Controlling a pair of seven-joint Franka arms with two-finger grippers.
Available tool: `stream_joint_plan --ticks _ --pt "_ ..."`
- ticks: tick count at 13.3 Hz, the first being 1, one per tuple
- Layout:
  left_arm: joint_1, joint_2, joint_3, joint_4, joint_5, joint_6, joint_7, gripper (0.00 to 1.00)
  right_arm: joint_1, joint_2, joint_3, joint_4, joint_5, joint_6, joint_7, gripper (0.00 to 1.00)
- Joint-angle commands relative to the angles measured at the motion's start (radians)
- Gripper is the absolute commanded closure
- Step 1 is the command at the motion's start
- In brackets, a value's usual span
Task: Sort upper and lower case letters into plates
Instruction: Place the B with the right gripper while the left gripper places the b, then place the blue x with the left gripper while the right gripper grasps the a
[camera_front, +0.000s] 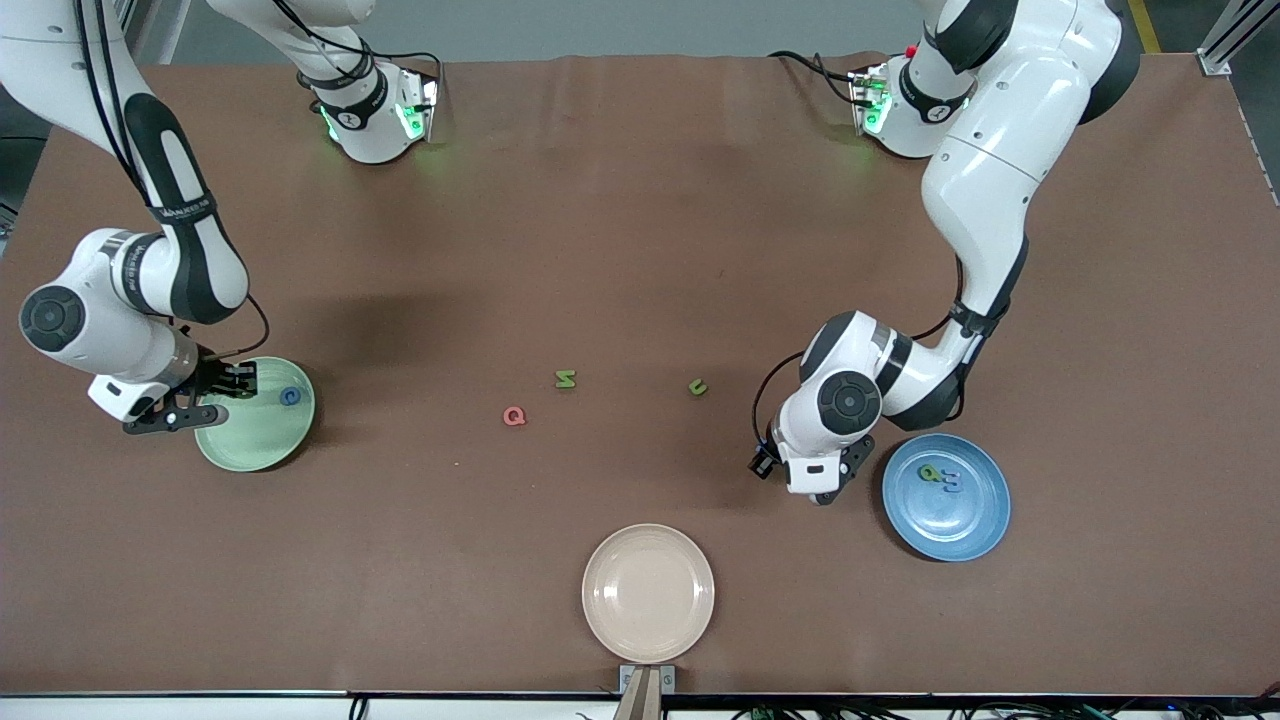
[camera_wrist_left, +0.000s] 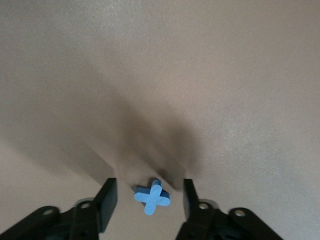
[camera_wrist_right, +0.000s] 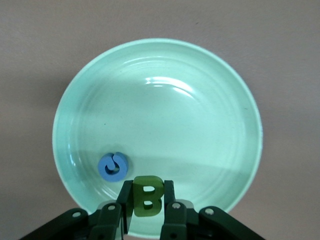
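Over the mint green plate's edge hangs my right gripper, shut on a green letter B. A small blue letter lies in that plate. My left gripper is low over the table beside the blue plate. It stands open around a blue x-shaped letter lying on the table, with a gap on each side. The blue plate holds a green letter and a bluish letter.
Three loose letters lie mid-table: a green one, a red Q and a small green one. A cream-beige plate sits near the table's front edge.
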Motion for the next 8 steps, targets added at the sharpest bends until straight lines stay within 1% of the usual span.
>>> stream_joint_plan --ticks 1,3,4,5,6,7,8 --pt "-0.024 0.006 0.007 0.004 0.011 0.011 -0.022 0.44 -0.033 0.042 0.020 -0.007 -0.005 0.041 -0.008 0.87" --pt "-0.025 0.006 0.007 0.004 0.011 0.011 -0.022 0.51 -0.035 0.053 0.020 -0.007 -0.001 0.041 -0.008 0.84" --pt "-0.026 0.008 0.007 0.004 0.011 0.011 -0.022 0.53 -0.035 0.059 0.021 -0.007 0.003 0.041 -0.008 0.81" --pt "-0.023 0.009 0.007 0.004 0.011 0.011 -0.022 0.57 -0.035 0.067 0.021 -0.006 0.003 0.043 -0.008 0.78" --pt "-0.023 0.011 0.007 0.004 0.011 0.011 -0.021 0.63 -0.033 0.067 0.021 -0.004 0.005 0.041 -0.008 0.60" --pt "-0.025 0.011 0.007 0.004 0.011 0.011 -0.021 0.67 -0.028 0.062 0.021 -0.001 0.005 0.037 -0.005 0.19" --pt "-0.018 0.011 0.007 0.004 0.011 0.011 -0.016 0.73 -0.028 0.052 0.023 0.001 0.005 0.026 -0.002 0.00"
